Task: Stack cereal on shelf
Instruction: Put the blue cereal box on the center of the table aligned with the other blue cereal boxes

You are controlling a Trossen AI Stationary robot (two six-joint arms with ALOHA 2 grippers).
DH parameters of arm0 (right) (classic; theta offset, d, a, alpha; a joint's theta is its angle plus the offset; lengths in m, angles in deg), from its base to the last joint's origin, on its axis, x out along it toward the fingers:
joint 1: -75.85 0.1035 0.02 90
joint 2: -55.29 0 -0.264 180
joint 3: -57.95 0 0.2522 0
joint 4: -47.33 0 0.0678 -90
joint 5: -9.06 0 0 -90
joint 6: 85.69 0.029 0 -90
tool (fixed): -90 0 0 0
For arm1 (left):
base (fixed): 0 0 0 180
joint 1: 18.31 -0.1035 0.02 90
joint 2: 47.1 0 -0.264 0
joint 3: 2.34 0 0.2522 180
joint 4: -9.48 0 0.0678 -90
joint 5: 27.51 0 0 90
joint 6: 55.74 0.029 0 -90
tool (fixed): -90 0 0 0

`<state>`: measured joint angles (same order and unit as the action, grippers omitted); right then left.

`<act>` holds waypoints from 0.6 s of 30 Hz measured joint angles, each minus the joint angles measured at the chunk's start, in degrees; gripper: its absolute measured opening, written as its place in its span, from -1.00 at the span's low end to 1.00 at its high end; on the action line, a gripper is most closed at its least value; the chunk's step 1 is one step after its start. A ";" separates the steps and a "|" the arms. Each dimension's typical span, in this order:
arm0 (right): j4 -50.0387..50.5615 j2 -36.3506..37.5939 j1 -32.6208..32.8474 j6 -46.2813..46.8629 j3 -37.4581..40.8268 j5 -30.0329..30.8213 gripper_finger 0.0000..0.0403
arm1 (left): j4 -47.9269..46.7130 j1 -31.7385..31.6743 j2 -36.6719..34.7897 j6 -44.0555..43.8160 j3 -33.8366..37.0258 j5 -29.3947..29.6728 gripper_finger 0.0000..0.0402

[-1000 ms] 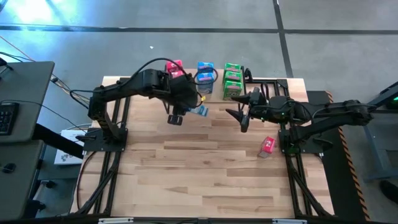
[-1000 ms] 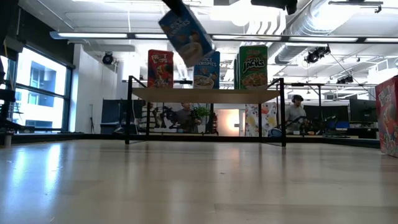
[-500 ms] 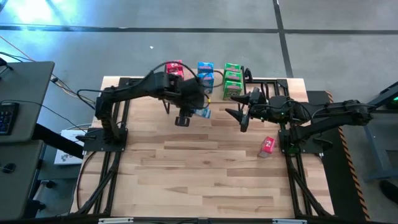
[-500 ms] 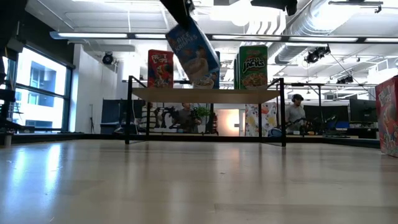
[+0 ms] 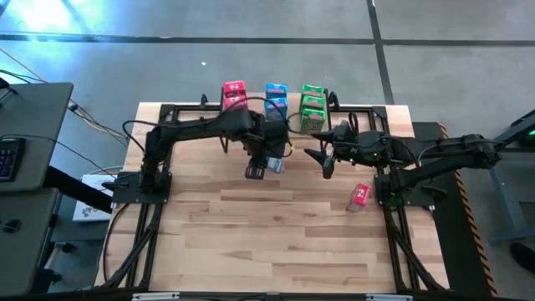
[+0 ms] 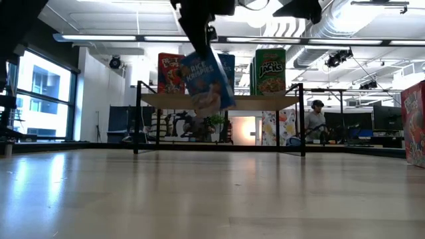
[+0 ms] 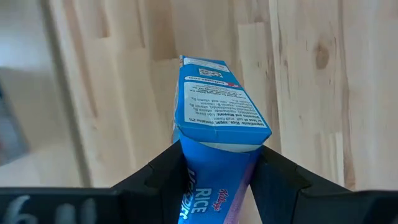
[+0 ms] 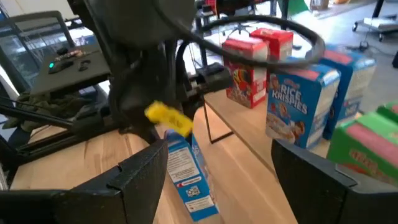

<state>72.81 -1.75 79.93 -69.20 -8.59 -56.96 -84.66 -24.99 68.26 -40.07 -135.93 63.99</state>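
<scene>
Left gripper [image 5: 266,161] clamped on a tilted blue cereal box [image 6: 208,81] held above the tabletop [image 5: 276,234] just before the shelf [image 6: 219,101] along its far edge; right gripper [image 5: 322,151] spread open, empty, beside it.

Cereal boxes [image 5: 312,104] on shelf [image 6: 219,101]

Slatted wooden tabletop [image 5: 276,226] on black frame. Grey concrete floor [image 5: 251,42] around it. Dark desk with keyboard [image 5: 8,159] beside table. Papers [image 5: 88,201] on floor near frame. Person [image 6: 317,119] standing in room behind. Window [image 6: 40,99] at side; ceiling ducts [image 6: 362,26] overhead.
</scene>
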 joint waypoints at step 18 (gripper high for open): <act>5.68 0.00 -0.02 1.60 0.00 -0.03 0.38 | -0.40 -0.02 8.06 -0.88 -0.04 -3.75 -0.27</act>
<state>78.49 -1.75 79.90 -67.60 -8.59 -57.00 -85.06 -25.01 76.32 -40.95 -135.97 60.24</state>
